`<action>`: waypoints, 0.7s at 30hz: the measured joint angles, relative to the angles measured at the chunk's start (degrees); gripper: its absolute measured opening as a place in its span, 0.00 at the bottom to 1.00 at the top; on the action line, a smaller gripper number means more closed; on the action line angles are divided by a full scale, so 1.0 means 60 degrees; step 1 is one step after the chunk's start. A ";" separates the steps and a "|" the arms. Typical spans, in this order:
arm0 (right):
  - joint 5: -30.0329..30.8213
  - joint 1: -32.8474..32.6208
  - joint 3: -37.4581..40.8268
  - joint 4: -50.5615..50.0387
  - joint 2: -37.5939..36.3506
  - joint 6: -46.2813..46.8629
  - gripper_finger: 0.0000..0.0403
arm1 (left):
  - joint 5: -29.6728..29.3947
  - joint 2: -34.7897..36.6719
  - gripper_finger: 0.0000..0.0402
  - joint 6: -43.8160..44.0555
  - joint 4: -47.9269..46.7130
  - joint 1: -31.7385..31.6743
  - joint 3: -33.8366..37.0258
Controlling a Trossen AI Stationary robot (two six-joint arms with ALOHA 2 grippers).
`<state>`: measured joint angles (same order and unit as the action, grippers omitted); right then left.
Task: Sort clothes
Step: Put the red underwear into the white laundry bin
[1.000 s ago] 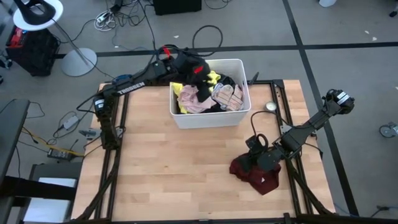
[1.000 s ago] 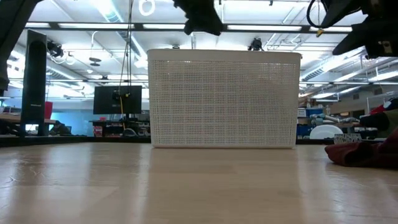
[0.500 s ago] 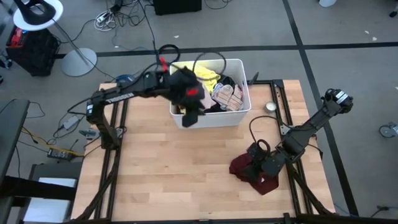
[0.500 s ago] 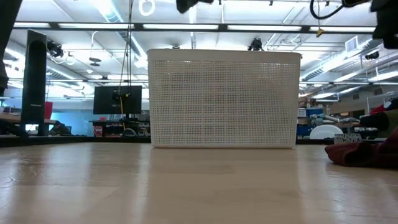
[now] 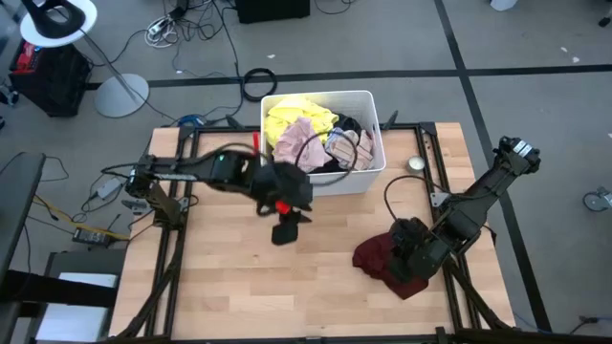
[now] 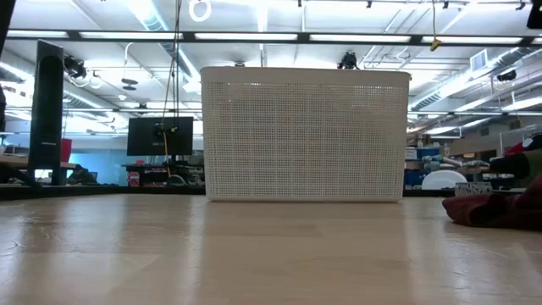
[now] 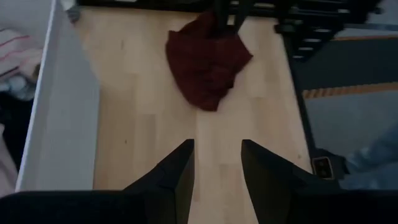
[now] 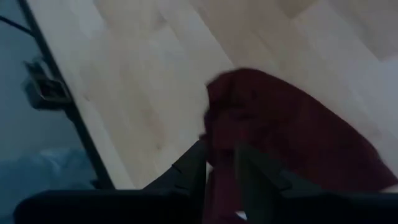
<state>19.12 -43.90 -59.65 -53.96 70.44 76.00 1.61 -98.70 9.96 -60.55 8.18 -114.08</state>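
Maroon cloth first: the maroon garment (image 5: 384, 264) lies crumpled on the wooden table (image 5: 229, 277), near its right edge, well apart from the white plastic bin (image 5: 320, 182). From above it reads as a lump slightly longer than wide, its long axis slanting from the table's middle toward the near right corner. In the low view only a dark red fold shows at the far right, flat on the boards (image 6: 495, 212).

My right gripper (image 5: 413, 250) is over that garment. In my right wrist view my two dark fingers (image 8: 194, 168) stand narrowly apart with maroon fabric (image 8: 292, 130) ahead of them; I cannot tell whether they have a firm pinch on it.

My left gripper (image 5: 285, 227) hangs over bare table just in front of the bin, between the bin and the maroon heap. Its fingers (image 7: 177, 177) are parted with a clear gap and nothing between them; past them my left wrist view shows the garment farther off on the wood, and the bin's white wall alongside.

The remaining clothes fill the bin: a yellow garment (image 5: 292, 118) at the far left side, a pale pink garment (image 5: 298, 145) in the middle, a striped white-grey piece (image 5: 346, 149) to the right, dark fabric (image 5: 349, 125) behind it.
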 joint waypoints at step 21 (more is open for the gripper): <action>-0.1049 -0.0520 -0.0978 -0.1434 0.2942 -0.1029 0.24 | -0.1855 -0.0004 0.34 0.1886 0.0208 0.2042 0.0000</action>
<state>12.83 -47.03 -65.52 -62.57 88.09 69.83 -9.52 -98.72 21.28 -59.31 20.44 -114.08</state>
